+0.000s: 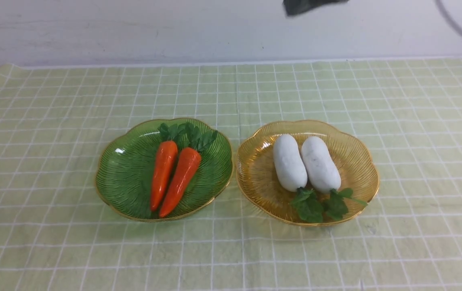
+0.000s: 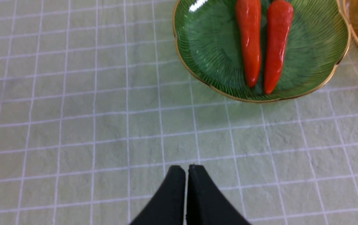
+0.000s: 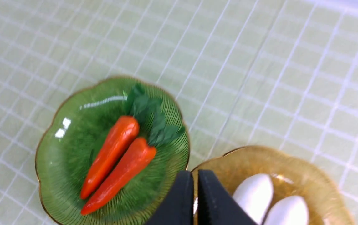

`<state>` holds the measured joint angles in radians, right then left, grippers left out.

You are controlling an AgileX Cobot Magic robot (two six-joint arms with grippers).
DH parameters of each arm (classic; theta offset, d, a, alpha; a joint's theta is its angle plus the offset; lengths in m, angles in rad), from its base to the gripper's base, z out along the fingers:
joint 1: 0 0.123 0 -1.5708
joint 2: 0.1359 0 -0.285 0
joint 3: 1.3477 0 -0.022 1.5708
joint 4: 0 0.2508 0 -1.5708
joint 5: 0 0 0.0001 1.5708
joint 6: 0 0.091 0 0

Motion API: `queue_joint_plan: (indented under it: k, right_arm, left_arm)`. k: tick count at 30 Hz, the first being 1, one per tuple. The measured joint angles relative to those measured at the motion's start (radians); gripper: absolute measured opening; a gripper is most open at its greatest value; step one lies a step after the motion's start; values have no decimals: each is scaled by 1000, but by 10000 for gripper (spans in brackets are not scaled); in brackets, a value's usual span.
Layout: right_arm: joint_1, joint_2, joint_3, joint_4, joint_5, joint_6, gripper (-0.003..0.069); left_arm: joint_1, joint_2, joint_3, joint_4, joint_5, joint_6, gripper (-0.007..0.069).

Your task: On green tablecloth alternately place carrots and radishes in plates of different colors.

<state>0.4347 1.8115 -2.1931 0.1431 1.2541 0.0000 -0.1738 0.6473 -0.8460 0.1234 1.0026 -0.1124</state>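
Before a white wall [image 1: 134, 28], the green tablecloth [image 1: 53, 250] spreads, gridded with white lines.

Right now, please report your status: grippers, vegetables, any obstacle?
Left gripper shut, empty. Right gripper shut, empty. Two carrots in green plate, two radishes in yellow plate. No obstacle seen.
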Motion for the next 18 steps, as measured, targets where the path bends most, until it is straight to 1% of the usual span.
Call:
queue_joint_plan:
  k: [2,3,6,10,11,12,15,16,17,18]
  right_arm:
    - [1,-178,46,-41,4,31,-13]
    - [1,-190,57,-42,5,34,-13]
    - [1,-383,192,-72,6,45,-15]
    - [1,-631,422,-131,-93,71,-14]
    - [1,-727,574,-172,-179,87,-14]
    - [1,-811,678,-202,-253,95,-14]
    - [1,-1118,1041,-289,-555,114,-14]
    - [1,-1138,1064,-294,-602,116,-14]
    - [1,-1291,1251,-328,-800,125,-14]
    - [1,-1366,1362,-344,-875,131,-14]
  left_arm:
    - [0,-51,38,0,-48,0,-8]
    - [0,-53,42,0,-56,0,-8]
    - [0,-70,82,-1,-120,0,-8]
    - [0,-70,114,-16,-178,0,-8]
    - [0,-70,124,-21,-199,0,-8]
    - [0,-70,132,-23,-222,0,-8]
    - [0,-70,158,-29,-294,0,-8]
    - [0,-70,160,-29,-294,0,-8]
    - [0,-70,172,-35,-325,0,-8]
    - [0,-70,177,-40,-336,0,-8]
